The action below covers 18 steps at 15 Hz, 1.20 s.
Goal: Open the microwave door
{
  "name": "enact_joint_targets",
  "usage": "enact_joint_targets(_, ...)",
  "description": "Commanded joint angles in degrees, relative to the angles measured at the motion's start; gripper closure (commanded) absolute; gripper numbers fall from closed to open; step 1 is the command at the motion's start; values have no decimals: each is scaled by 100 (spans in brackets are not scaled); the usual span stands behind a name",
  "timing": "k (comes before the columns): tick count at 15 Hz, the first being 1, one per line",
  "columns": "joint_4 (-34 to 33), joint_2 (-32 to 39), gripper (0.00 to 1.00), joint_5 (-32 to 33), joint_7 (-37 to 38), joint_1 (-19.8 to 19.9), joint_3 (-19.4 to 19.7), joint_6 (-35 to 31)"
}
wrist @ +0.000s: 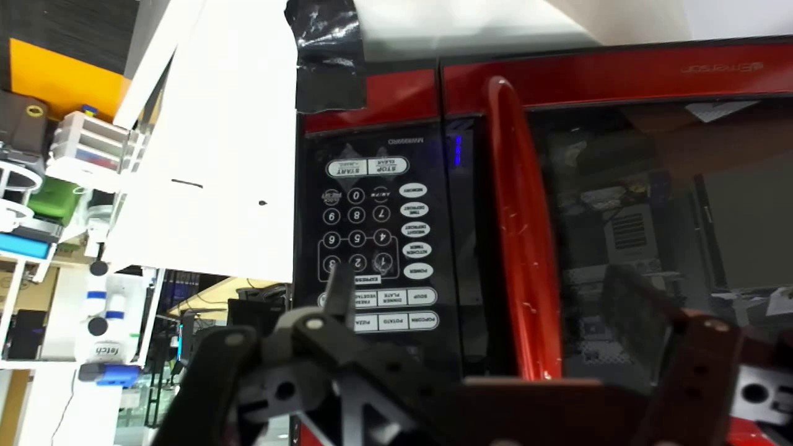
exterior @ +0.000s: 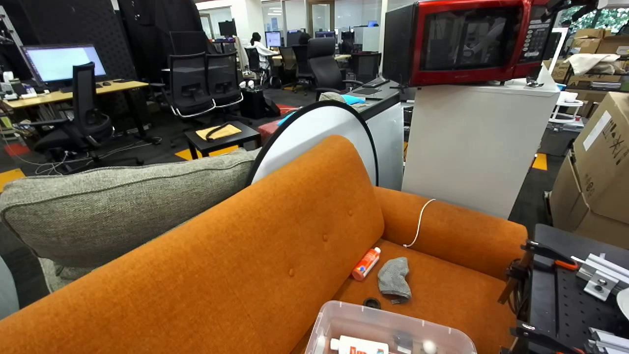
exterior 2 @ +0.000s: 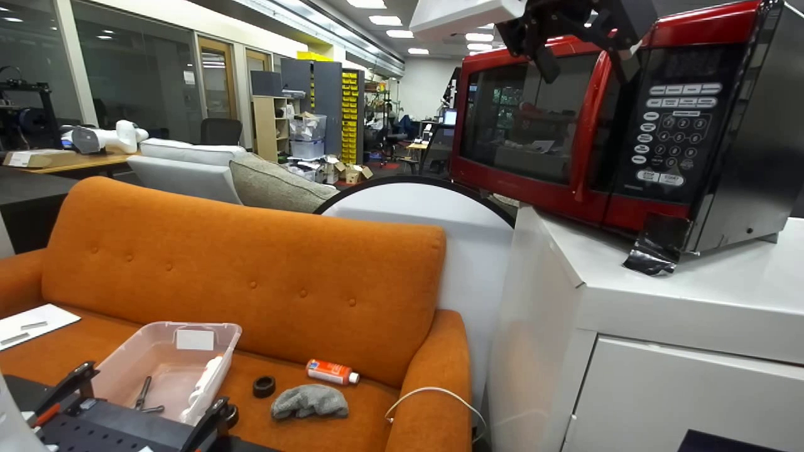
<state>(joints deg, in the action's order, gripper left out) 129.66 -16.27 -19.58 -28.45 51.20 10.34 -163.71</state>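
The gripper [wrist: 486,300] is spread wide with nothing in its grasp, its fingers [wrist: 635,322] lying either side of the red handle [wrist: 523,229] in the wrist view, one over the keypad [wrist: 372,241], one over the dark window [wrist: 681,204]; and the microwave door [exterior 2: 515,135] looks closed, up on the front of the microwave [exterior 2: 754,125], atop the white cabinet [exterior 2: 684,292] in both exterior views; now the danger: how deep the fingers reach I can't tell, so a shallow squeeze could skid off that glossy curved handle, while too deep a push could jab window or keypad; the handle looks nearer the window-side finger, so an uneven close might shove everything sideways; then a straight pull, when the door likely swings about its far edge, could twist the grip loose or drag the whole microwave, and the black tape [exterior 2: 659,245] at its lower corner may not hold; the door faces out at the gripper, turned toward the side of the orange sofa [exterior 2: 251,263], long axis running level from handle to far edge; the handle itself stands up and down
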Motion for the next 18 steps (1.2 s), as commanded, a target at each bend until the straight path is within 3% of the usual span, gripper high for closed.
enact_joint_targets(1,18,-1,0,-14,-15,-18,-3,-13)
enact_joint_targets(18,91,311,0,-373,-593,-638,276,-11)
